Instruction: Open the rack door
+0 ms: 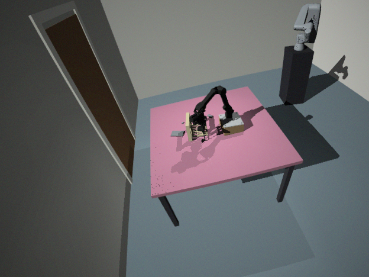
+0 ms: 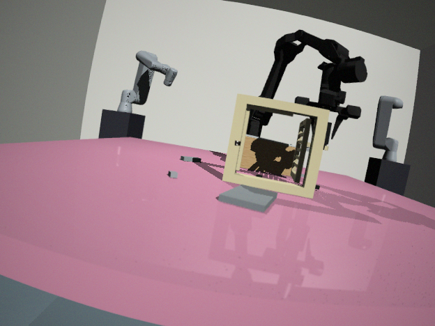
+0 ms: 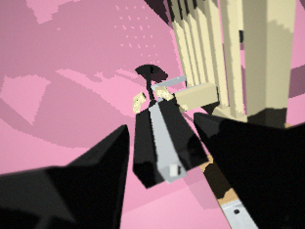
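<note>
Between my parted fingertips, nothing is clamped; the handle (image 3: 166,147) stands there, apparently let go. Beyond it the slatted door (image 3: 199,54) (image 2: 301,150) hangs swung wide from its frame (image 3: 268,59) (image 2: 230,154) (image 1: 188,126). Unlocking and opening look done; backing clear remains.

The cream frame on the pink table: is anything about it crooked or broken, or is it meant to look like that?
Nothing looks broken. The slatted door stands swung wide from the cream frame, which might seem odd, but opening it is the job. The frame looks upright; the outside view itself is tilted.
</note>
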### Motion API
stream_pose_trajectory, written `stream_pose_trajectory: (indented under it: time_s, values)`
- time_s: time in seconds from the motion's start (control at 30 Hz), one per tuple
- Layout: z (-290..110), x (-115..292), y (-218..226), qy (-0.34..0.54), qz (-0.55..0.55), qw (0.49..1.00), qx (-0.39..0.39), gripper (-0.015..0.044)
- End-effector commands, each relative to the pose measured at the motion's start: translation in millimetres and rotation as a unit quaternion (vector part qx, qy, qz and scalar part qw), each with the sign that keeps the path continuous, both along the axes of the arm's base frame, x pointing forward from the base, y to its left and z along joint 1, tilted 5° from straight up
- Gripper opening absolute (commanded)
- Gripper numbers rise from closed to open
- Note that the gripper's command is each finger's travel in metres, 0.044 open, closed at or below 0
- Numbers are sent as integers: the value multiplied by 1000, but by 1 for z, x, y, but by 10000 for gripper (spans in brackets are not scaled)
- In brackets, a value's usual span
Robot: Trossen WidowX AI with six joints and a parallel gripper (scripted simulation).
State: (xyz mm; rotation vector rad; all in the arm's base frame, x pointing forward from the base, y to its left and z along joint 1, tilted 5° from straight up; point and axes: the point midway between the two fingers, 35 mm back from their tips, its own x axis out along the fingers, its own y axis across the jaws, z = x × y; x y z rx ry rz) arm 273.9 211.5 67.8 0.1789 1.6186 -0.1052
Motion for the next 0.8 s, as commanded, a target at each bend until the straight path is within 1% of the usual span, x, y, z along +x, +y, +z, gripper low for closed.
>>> stream_pose_trajectory:
  time_s: [0.0, 0.77]
  values:
    - [2, 0, 0, 1, -2, 1000, -1, 280]
    - [35, 3, 0, 0, -2, 1000, -1, 280]
